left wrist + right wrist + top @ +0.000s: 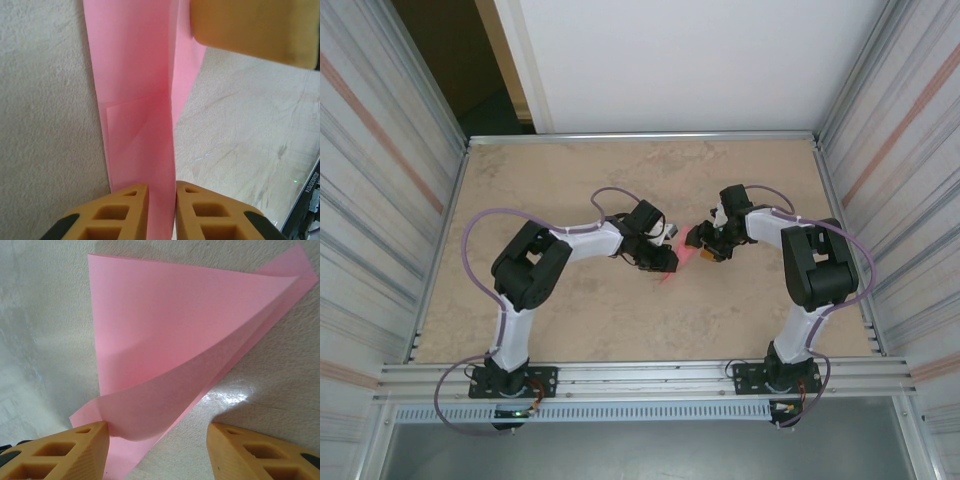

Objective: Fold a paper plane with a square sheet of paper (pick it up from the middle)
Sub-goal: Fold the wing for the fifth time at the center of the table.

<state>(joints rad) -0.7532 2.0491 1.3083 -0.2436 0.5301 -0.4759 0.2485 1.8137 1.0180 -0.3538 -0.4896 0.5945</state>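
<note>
Beige, stone-patterned table fills the floor of a booth with ribbed metal walls, and the pink paper is near the middle of that table, a little toward the far edge, between the tips of the two arms. It is no longer a flat square. From the left wrist the paper reads as a long band with a crease down its length and a faint slanting fold line across it. From the right wrist the paper shows two layers meeting in a point, the upper one curling up off the lower. Whether it rests fully on the table or is raised slightly cannot be told.

The left gripper is still part open at one end of the band, its fingers nearly together with the paper between them along the crease. Most likely this readies the gripper to close on the paper. The right gripper has its fingers wide apart, facing the loose curling flap, and one finger is just beside the paper's lower corner, perhaps touching it. That spread seems meant to take or flatten the flap. From above, the left gripper and right gripper face each other closely, so a clash is the risk
</note>
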